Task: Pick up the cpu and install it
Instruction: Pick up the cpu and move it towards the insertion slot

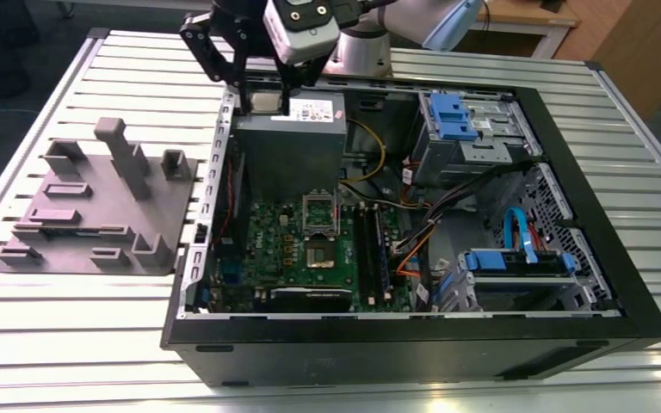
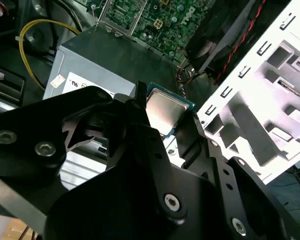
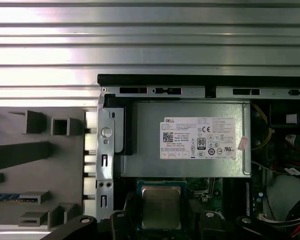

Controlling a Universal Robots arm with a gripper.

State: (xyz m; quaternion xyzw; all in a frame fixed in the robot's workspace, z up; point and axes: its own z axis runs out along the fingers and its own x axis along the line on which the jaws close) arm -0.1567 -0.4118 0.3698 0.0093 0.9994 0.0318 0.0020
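Over the slatted metal desk (image 1: 78,327), the fingers (image 2: 190,132) gripped the cpu (image 2: 162,107), hanging above the grey box (image 3: 145,140) inside the case (image 1: 423,344).

Arm (image 1: 363,50) angled downward, wrist pointing down, black jaws pinched on the cpu (image 2: 162,111)

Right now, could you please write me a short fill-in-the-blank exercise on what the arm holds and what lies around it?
1. The gripper is shut on the ____.
2. The power supply inside the computer case carries a ____ label.
3. The grey plastic fixture sits on the slatted table at the exterior view's ____ of the case.
Missing words: cpu; white; left.
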